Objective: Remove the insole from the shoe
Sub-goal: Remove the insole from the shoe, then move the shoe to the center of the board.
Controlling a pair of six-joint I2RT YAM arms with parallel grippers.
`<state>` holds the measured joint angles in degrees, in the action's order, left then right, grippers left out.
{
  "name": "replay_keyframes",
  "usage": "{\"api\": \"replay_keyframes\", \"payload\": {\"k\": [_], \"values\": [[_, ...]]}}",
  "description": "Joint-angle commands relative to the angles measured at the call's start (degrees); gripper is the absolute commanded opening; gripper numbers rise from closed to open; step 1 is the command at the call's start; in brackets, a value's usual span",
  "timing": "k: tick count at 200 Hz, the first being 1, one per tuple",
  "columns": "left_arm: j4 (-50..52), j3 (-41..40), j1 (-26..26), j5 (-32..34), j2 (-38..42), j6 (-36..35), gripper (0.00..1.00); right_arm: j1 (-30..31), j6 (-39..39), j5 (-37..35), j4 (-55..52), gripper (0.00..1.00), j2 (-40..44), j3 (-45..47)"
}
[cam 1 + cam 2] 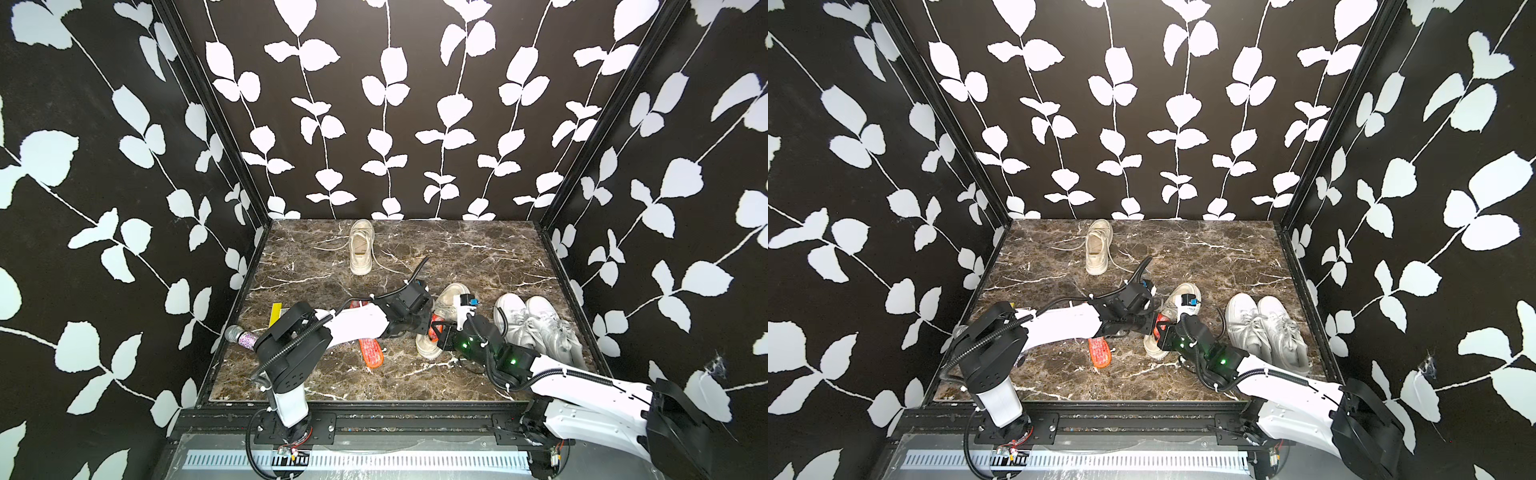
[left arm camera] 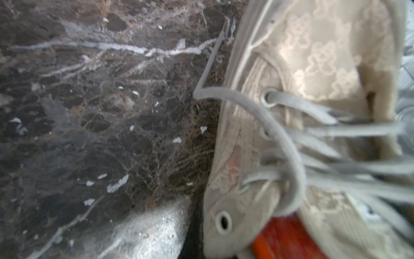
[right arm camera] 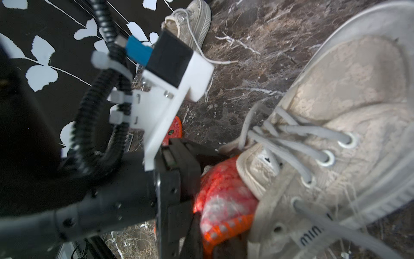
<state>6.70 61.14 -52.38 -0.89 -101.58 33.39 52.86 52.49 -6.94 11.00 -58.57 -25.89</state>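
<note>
The beige lace-up shoe (image 1: pixel 446 309) lies in the middle of the marble table, also close up in the left wrist view (image 2: pixel 313 67) and the right wrist view (image 3: pixel 347 94). An orange insole (image 3: pixel 224 201) bulges out of its opening, seen in both top views (image 1: pixel 435 325). My left gripper (image 1: pixel 429 323) comes in from the left and is shut on the shoe's upper edge by the eyelets (image 2: pixel 221 220). My right gripper (image 1: pixel 440 336) is at the heel opening, shut on the end of the insole. Its fingertips are mostly hidden under the insole.
A second orange insole (image 1: pixel 370 352) lies loose under the left arm. Another beige shoe (image 1: pixel 360 247) stands at the back, a white pair of sneakers (image 1: pixel 536 324) at the right. A glittery microphone (image 1: pixel 241 337) and a yellow item (image 1: pixel 276 314) lie at the left edge.
</note>
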Motion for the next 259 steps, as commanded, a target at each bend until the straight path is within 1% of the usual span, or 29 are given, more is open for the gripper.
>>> {"api": "replay_keyframes", "payload": {"k": [1, 32, 74, 117, 153, 180, 184, 203, 217, 227, 241, 259], "values": [[5.1, 0.5, 5.3, 11.7, -4.0, 0.2, 0.0, 1.9, -0.1, 1.6, 8.2, 0.0, 5.7, -4.2], [5.3, 2.9, 5.9, 11.7, -5.5, -0.3, 0.0, 2.1, -0.3, 1.1, 6.6, 0.0, 8.2, -4.1], [5.7, 3.6, 6.9, 12.5, -5.7, -0.6, 0.0, 2.0, -1.2, -0.1, 4.2, 0.0, 10.6, -4.2], [5.7, 5.5, 8.4, 12.9, -5.7, -1.6, 0.0, 2.0, -2.1, -0.5, 2.0, 0.0, 11.0, -4.2], [6.5, 10.9, 10.7, 12.3, -8.0, -3.0, 0.0, 2.0, -2.3, -0.7, 0.1, 0.0, 12.2, -3.6], [8.4, 17.9, 11.9, 12.6, -10.7, -5.2, 0.0, 2.1, -2.7, -0.7, -2.9, 0.0, 12.8, -3.0], [8.8, 19.1, 13.6, 12.7, -11.1, -5.5, 0.0, 2.1, -2.7, -0.7, -3.2, 0.0, 12.8, -2.7], [10.0, 24.0, 15.5, 12.7, -12.9, -6.6, 0.0, 2.1, -2.6, -0.7, -4.0, 0.0, 12.8, -1.6], [9.0, 26.1, 16.8, 12.7, -13.6, -7.4, 0.0, 2.2, -2.8, -0.5, -4.1, 0.0, 12.3, -0.9], [7.7, 27.1, 17.9, 11.8, -14.1, -7.5, 0.0, 2.1, -2.9, -0.3, -4.2, 0.0, 11.7, -0.7], [5.5, 28.5, 19.8, 9.0, -15.3, -7.4, 0.0, 2.2, -3.2, 0.2, -4.0, 0.0, 10.3, -0.4], [5.6, 32.1, 21.7, 8.1, -17.8, -7.5, 0.0, 2.2, -3.3, 0.8, -3.4, 0.0, 8.3, -0.1]]}}
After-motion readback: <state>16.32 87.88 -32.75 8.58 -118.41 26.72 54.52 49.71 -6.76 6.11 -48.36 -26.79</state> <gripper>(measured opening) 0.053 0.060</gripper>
